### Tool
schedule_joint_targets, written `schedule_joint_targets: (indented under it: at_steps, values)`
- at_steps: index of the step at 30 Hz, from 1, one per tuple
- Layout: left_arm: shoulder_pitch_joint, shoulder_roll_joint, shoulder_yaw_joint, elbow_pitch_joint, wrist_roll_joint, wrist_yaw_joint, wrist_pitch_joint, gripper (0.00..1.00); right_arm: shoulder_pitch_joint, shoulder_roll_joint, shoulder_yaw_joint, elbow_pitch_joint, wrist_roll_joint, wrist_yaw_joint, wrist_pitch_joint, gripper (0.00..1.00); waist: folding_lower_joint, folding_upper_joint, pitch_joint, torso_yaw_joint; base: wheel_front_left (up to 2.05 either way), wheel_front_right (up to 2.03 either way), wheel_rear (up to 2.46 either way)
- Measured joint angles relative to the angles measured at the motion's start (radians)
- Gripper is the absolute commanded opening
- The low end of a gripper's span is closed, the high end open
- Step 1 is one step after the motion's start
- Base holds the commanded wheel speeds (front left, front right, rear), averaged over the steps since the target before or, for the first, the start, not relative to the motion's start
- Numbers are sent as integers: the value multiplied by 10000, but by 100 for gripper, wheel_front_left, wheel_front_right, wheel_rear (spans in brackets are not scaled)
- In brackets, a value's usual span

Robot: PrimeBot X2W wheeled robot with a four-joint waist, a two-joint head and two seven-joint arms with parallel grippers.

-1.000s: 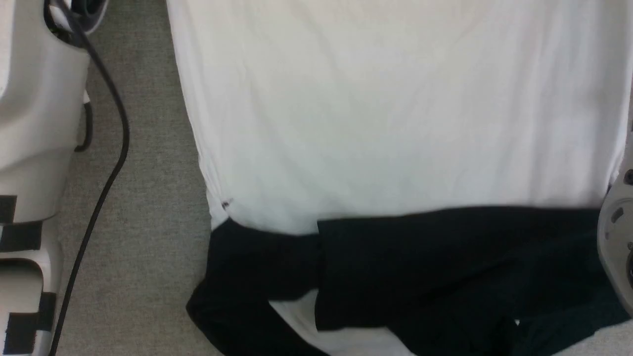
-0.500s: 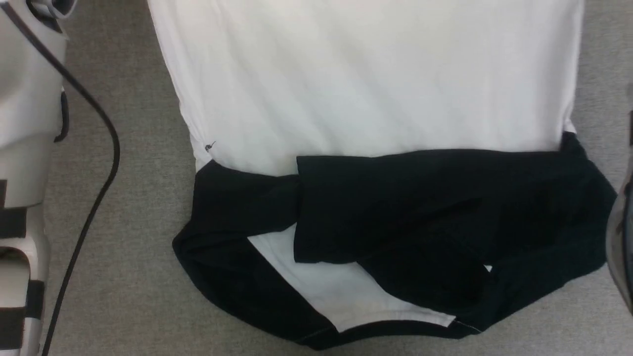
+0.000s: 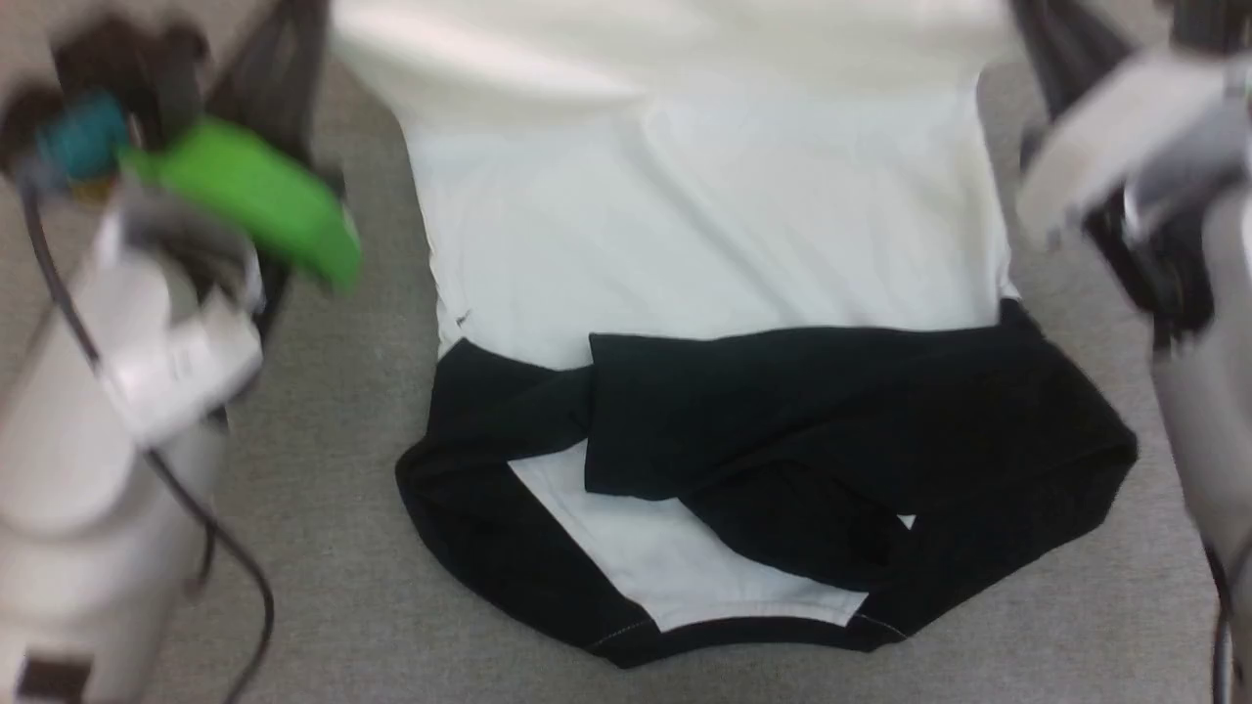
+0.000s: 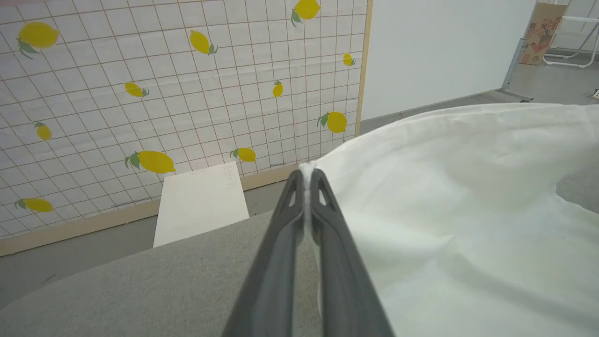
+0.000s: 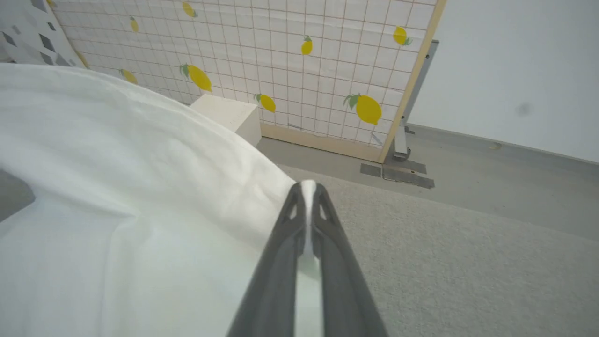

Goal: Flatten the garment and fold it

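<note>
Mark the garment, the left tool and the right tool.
garment (image 3: 704, 244): head view, on the white body panel.
left tool (image 4: 306, 174): left wrist view, between its fingertips, shut on the garment.
right tool (image 5: 308, 186): right wrist view, between its fingertips, shut on the garment.

place: robot test lab or studio | evidence: wood-framed lemon-print backdrop panel (image 4: 187, 93), plain white wall (image 4: 444, 47), bare grey floor (image 5: 491, 187), cardboard box (image 4: 538, 28) | worktop: grey fabric surface (image 3: 323, 508)
</note>
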Motion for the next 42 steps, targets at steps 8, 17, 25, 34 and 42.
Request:
schedule_joint_targets:
  at_steps: [8, 17, 25, 34, 42]
  values:
    - [4613, 343, -42, -2190, -1244, 729, 566, 0, 4330, -267, -1104, -2708, 786, 0, 863, 0, 0, 0, -1559, 66, 0, 0, 0]
    - [7392, 288, -309, -2847, -2387, 1172, 1041, 0, 7848, 443, -2763, -4579, 267, 2, 2383, 0, -1, 0, -2820, 342, 0, 0, 0]
    - [8327, 86, -846, -2477, -2767, 1037, 1233, 0, 9219, 1191, -3415, -4667, -604, 2, 2991, 0, 0, 0, -3294, 681, 0, 0, 0]
    - [8281, -211, -1482, -1206, -2723, 685, 1361, 0, 9448, 1555, -3459, -3262, -1110, 2, 3053, 0, 0, 0, -3265, 758, 0, 0, 0]
    - [8043, -604, -1427, -282, -2625, 686, 918, 100, 9449, 1896, -3741, -2897, -1064, 2, 3269, 100, 0, 0, -3325, 772, 0, 0, 0]
